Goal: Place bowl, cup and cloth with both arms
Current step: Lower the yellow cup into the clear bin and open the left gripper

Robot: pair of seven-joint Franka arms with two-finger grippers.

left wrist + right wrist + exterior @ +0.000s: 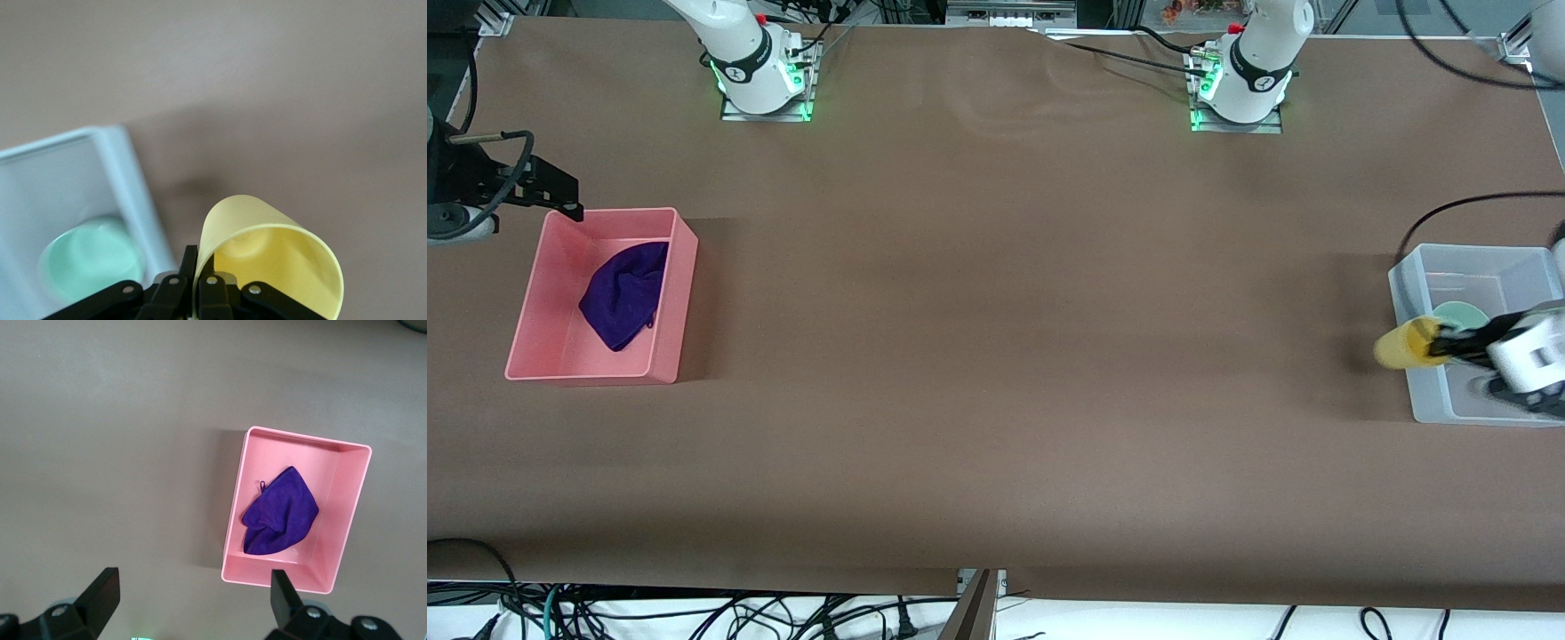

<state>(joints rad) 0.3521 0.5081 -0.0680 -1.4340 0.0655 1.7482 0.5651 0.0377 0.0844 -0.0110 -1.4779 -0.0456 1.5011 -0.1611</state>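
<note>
My left gripper [1445, 342] is shut on the rim of the yellow cup [1400, 345], one finger inside and one outside. It holds the cup on its side in the air over the wall of a pale clear bin [1423, 391]. The mint-green bowl [1463, 314] sits inside that bin. The left wrist view shows the gripper [198, 257], the cup [280, 253], the bowl [87, 257] and the bin's wall [127, 173]. The purple cloth [627, 293] lies crumpled in a pink bin [671, 302]. My right gripper [560, 200] is open and empty, up beside that bin's corner; its view [193, 587] shows the cloth [280, 513].
The pink bin [235, 500] stands at the right arm's end of the table and the clear bin at the left arm's end. Brown table cover [996, 356] lies between them. Cables hang below the table's front edge.
</note>
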